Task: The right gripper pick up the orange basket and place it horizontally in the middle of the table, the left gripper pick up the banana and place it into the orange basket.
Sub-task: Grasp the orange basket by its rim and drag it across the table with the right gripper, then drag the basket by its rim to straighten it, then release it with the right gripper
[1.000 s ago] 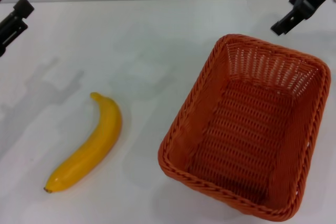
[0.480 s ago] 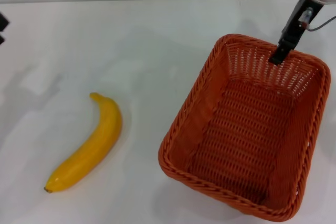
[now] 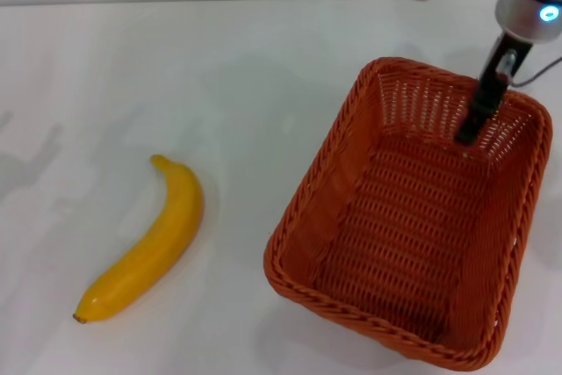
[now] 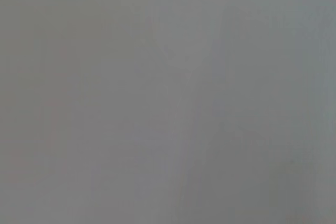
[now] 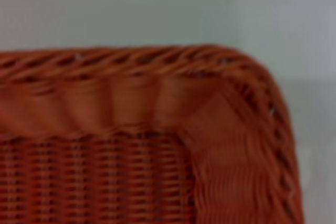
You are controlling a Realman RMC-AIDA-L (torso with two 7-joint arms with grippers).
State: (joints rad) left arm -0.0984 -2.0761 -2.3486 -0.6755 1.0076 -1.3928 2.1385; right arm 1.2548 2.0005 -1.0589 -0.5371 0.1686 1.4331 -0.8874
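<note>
Over the far right of the table (image 3: 246,68), right gripper (image 3: 471,132) reaching down inside the basket (image 3: 351,173) near its far wall, one black finger showing; spread or pressed together, cannot tell. Basket standing upright on the right side, long side running away from the robot, one braided rim corner (image 5: 226,66) close under the right wrist camera. Banana (image 3: 149,243) lying well left of the basket, dark tip nearest. Left gripper out of view.

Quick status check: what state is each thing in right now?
orange basket: upright on the table, empty, not lifted.
banana: lying flat on the table, left of the basket, untouched.
right tool: reaching down inside the basket near its far wall.
left tool: out of view.
</note>
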